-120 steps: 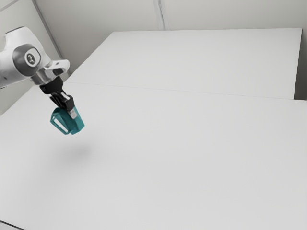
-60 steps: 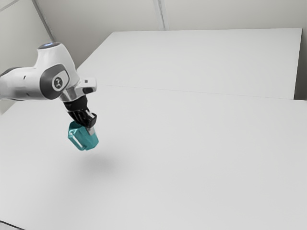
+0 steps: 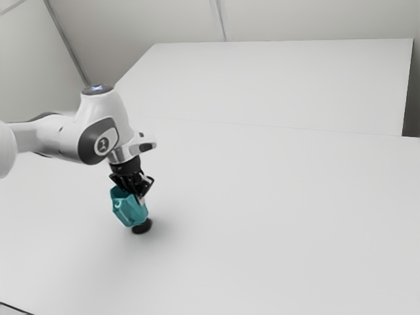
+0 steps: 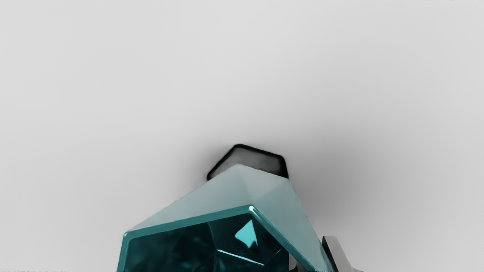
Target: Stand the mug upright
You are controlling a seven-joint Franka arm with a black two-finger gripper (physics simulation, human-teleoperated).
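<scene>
At eight o'clock from the centre of the exterior view, a teal mug [image 3: 128, 209] is hanging tilted in the black gripper [image 3: 139, 197], its mouth leaning toward eleven o'clock and its base toward five. A white arm [image 3: 62, 134] is reaching in from nine o'clock. Just under the base, a small dark patch [image 3: 142, 227] is marking the white table [image 3: 275, 203]; whether the mug is touching down is hard to tell. In the wrist view, the mug's five-sided rim [image 4: 189, 220] is opening toward the camera, and one finger [image 4: 337, 252] is pressing the outer wall while part of the other is showing inside, so the gripper is apparently pinching the wall. The step in hand seems to be placing: the mug is nearing upright but is leaning. The next move is likely calling for levelling the base, settling it flat, then letting go gently.
</scene>
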